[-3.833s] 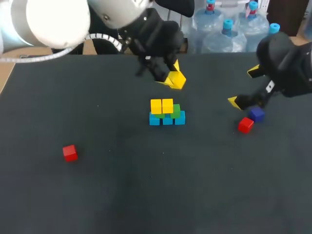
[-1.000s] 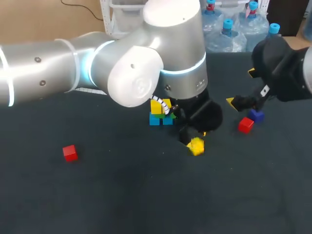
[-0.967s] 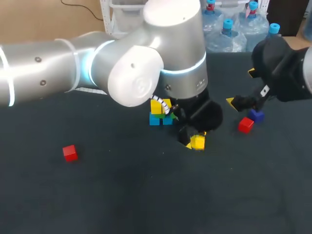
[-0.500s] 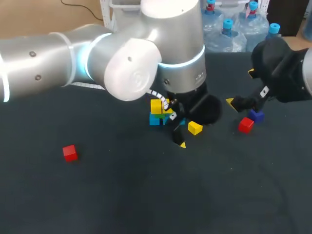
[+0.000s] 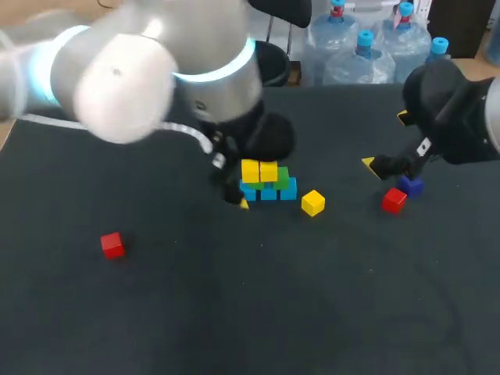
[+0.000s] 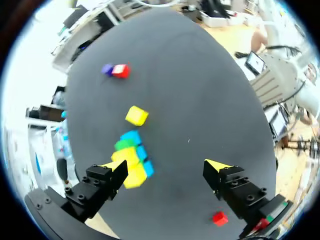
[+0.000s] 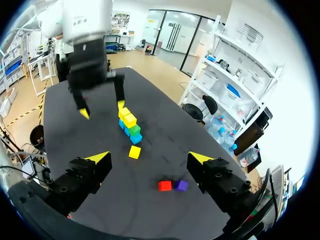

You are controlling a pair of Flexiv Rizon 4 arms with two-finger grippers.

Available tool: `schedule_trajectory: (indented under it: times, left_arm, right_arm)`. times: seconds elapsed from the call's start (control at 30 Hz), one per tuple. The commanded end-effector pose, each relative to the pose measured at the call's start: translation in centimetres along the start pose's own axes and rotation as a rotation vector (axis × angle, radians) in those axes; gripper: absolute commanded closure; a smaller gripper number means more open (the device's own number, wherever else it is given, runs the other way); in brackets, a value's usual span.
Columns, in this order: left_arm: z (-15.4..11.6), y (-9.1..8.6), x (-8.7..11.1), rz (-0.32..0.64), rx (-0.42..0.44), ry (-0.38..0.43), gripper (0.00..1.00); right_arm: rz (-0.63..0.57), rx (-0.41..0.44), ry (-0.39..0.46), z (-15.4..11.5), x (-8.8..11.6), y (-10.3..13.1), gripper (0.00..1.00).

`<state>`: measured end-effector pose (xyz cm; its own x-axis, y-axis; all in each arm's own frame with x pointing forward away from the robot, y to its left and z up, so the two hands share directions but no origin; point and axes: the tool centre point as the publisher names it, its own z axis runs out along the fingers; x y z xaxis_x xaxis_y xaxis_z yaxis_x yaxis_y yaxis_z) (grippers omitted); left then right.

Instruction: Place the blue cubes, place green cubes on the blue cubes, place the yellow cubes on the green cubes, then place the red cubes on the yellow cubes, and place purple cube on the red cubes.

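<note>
Hanging with left gripper (image 6: 164,167) spread by the stack (image 6: 133,159); judging loose yellow cube (image 5: 313,203) light, rigid, slick, needing pinching across opposite flat faces.

— What was the desk (image 5: 234,312) like?
— Dark grey, matte and flat. It was evenly lit, with only soft shadows on it.
— And behind it?
— A cluster of big water bottles (image 5: 348,66) with blue caps stood just past its far edge.
— The room itself?
— Bright and open. The floor (image 7: 150,62) was a pale tan. White shelves (image 7: 235,80) ran along one side with a black chair (image 7: 206,106) near them, and tall glass doors (image 7: 172,30) with dark frames closed the far end.
</note>
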<state>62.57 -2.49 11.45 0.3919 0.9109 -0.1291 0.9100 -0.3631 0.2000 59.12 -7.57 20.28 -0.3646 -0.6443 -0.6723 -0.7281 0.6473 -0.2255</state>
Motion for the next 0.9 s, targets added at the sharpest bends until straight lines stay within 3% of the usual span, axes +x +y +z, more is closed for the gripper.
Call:
schedule_trajectory:
  times: [0.03, 0.23, 0.47, 0.5, 0.57, 0.63, 0.67, 0.77, 0.9]
  left_arm:
    - [-4.4, -1.7, 3.5, -0.062, -0.198, -0.071, 0.0]
    - [-7.3, -1.0, 5.8, -0.114, -0.237, -0.147, 0.0]
    - [-9.9, -1.0, 11.0, -0.27, -0.378, -0.014, 0.0]
    - [-9.9, -1.1, 11.7, -0.303, -0.39, 0.039, 0.0]
    - [-9.5, -1.3, 12.5, -0.34, -0.39, 0.048, 0.0]
    - [-8.6, -1.5, 12.9, -0.354, -0.367, 0.111, 0.0]
    - [-8.1, -1.6, 12.9, -0.347, -0.352, 0.085, 0.0]
    - [-6.8, -1.6, 13.2, -0.369, -0.305, 0.119, 0.0]
    - [-6.8, -1.6, 13.2, -0.369, -0.305, 0.119, 0.0]
  right_arm:
    - [0.001, 0.009, -0.01, 0.1, 0.2, 0.2, 0.0]
    - [0.001, 0.009, -0.01, 0.1, 0.2, 0.2, 0.0]
    - [0.001, 0.009, -0.01, 0.1, 0.2, 0.2, 0.0]
    - [0.001, 0.009, -0.01, 0.1, 0.2, 0.2, 0.0]
    - [0.001, 0.009, -0.01, 0.1, 0.2, 0.2, 0.0]
    - [0.001, 0.009, -0.01, 0.1, 0.2, 0.2, 0.0]
    - [0.001, 0.009, -0.01, 0.1, 0.2, 0.2, 0.0]
    - [0.001, 0.009, -0.01, 0.1, 0.2, 0.2, 0.0]
    - [0.001, 0.009, -0.01, 0.1, 0.2, 0.2, 0.0]
